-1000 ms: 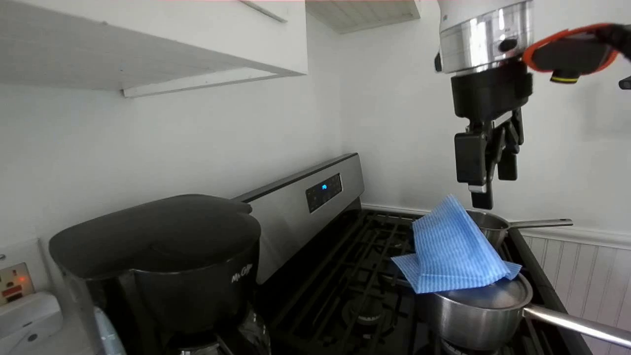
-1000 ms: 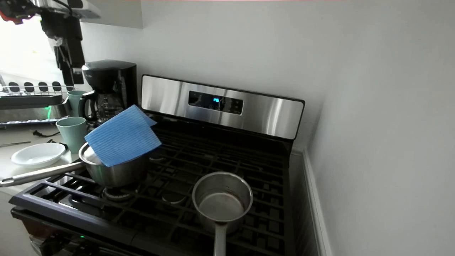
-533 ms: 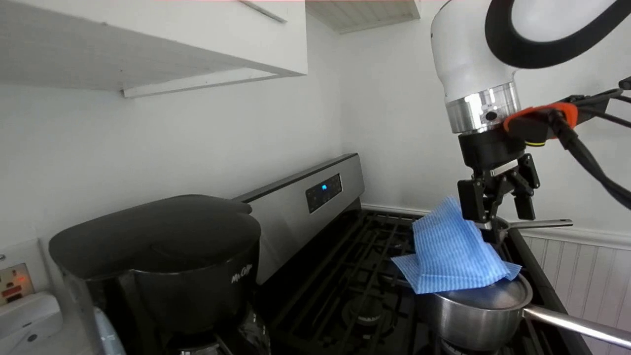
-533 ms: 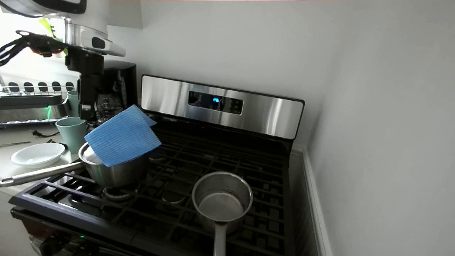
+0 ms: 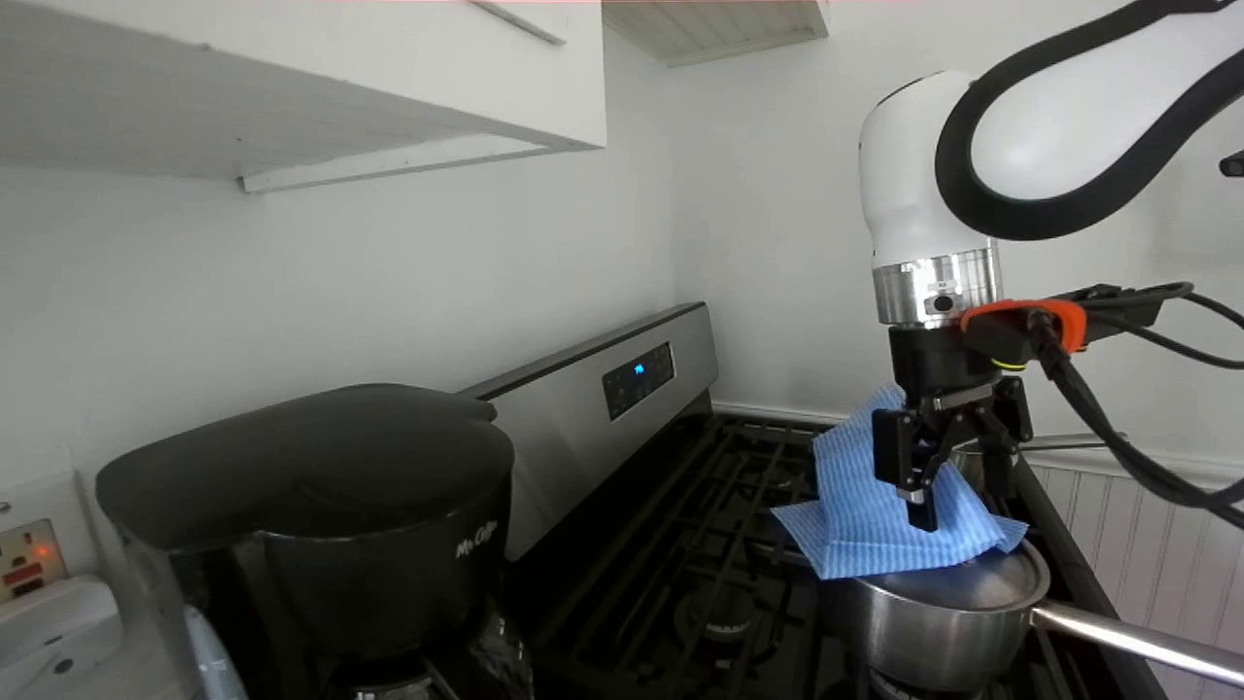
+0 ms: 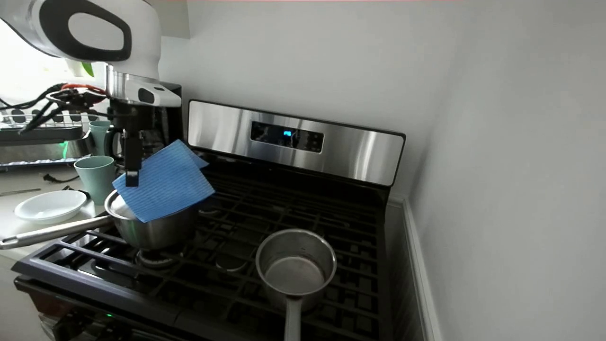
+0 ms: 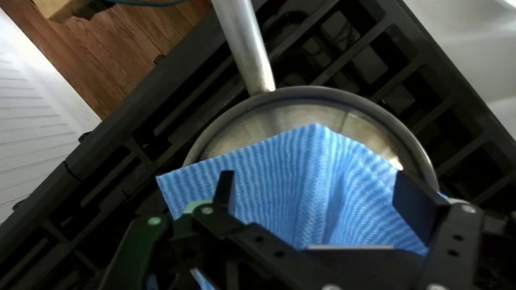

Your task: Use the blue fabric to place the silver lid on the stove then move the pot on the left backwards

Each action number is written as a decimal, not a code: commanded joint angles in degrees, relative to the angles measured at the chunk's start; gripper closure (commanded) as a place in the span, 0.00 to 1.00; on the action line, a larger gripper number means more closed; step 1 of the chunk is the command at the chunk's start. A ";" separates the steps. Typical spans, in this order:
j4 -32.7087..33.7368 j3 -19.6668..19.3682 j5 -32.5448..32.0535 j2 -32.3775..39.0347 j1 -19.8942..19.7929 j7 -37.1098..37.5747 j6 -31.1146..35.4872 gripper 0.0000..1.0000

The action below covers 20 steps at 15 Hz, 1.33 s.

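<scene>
The blue striped fabric lies folded and peaked on the silver lid, which sits on a steel pot. That pot is at the left of the stove in an exterior view; its handle points off the front edge. The fabric also shows there and in the wrist view, covering the lid's middle; any knob is hidden. My gripper is open. In the wrist view its fingers stand on either side of the fabric's raised fold, with no grip on it.
A second, open pot stands on the right of the black stove grates. A coffee maker, a green cup and a white bowl stand beside the stove. A cabinet hangs above.
My arm has come down from high above the stove to the fabric, with the gripper open. The fabric, lid and pots have not moved.
</scene>
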 commanded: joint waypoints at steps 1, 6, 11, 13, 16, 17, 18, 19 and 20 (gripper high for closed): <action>-2.33 -0.63 3.30 0.90 -0.30 0.26 8.48 0.00; -3.55 -0.67 5.21 2.04 -0.16 -0.21 14.78 0.31; -3.85 -0.69 4.21 1.95 -0.49 -0.27 16.41 0.66; -3.77 -0.72 3.77 1.78 -0.65 -0.41 16.63 0.80; -3.21 -0.71 3.85 1.71 -0.70 -0.29 16.01 0.99; -3.09 -0.66 3.77 1.48 -0.70 -0.14 15.69 1.00; -2.83 -0.61 3.85 1.34 -0.65 -0.11 15.19 1.00; -2.50 -0.52 3.39 1.22 -0.69 0.46 14.77 0.99; -2.06 -0.48 3.32 0.88 -0.69 0.62 14.11 0.98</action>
